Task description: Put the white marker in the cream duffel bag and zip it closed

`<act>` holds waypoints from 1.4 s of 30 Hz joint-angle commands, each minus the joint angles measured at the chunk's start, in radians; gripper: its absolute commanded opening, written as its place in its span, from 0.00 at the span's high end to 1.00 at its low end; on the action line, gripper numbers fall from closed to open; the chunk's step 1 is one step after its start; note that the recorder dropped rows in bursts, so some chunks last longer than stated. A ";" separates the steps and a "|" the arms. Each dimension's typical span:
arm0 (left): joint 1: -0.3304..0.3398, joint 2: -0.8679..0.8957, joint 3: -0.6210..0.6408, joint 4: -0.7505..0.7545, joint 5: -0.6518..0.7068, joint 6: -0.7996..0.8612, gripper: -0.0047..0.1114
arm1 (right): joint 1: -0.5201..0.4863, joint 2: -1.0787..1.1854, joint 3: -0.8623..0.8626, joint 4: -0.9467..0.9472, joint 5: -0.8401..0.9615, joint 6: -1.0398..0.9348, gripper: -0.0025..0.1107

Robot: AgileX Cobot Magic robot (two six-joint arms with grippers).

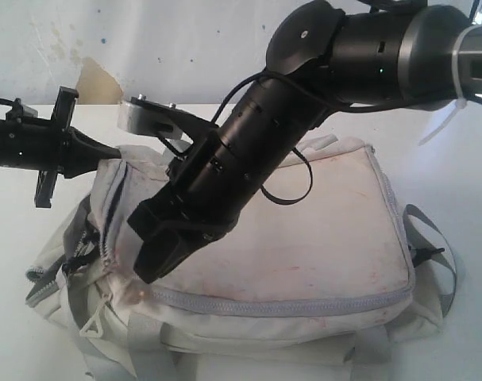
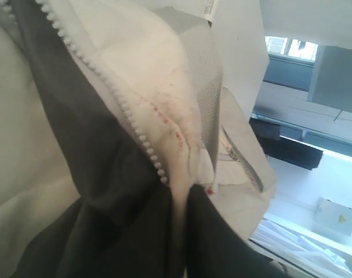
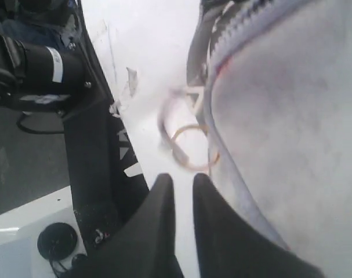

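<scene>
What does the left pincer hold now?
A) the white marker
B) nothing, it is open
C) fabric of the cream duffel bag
C: the left wrist view shows the left pincer with its fingers closed on cream duffel bag fabric beside the zipper teeth.

I log the cream duffel bag (image 1: 320, 230) as soft matt cloth, grubby. Zipper (image 1: 280, 305) teeth look plastic. Strap (image 2: 207, 87) is ribbed woven webbing, lining (image 2: 100, 150) smooth dark fabric. Desk (image 1: 455, 159) smooth matt white. Right end effector (image 3: 183, 191) matt black plastic.
</scene>
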 commanded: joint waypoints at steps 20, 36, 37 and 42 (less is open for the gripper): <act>0.060 -0.002 -0.003 0.092 0.124 0.220 0.92 | 0.008 -0.010 0.003 -0.097 0.027 0.113 0.98; 0.060 -0.040 -0.003 0.259 0.097 0.188 0.34 | 0.008 -0.011 0.003 -0.108 0.027 0.222 0.59; 0.060 -0.051 -0.003 0.285 0.086 0.182 0.35 | 0.015 -0.014 0.003 -0.125 0.027 0.243 0.59; 0.060 -0.121 -0.003 0.391 0.050 0.129 0.35 | 0.084 -0.057 0.003 -0.277 0.016 0.377 0.59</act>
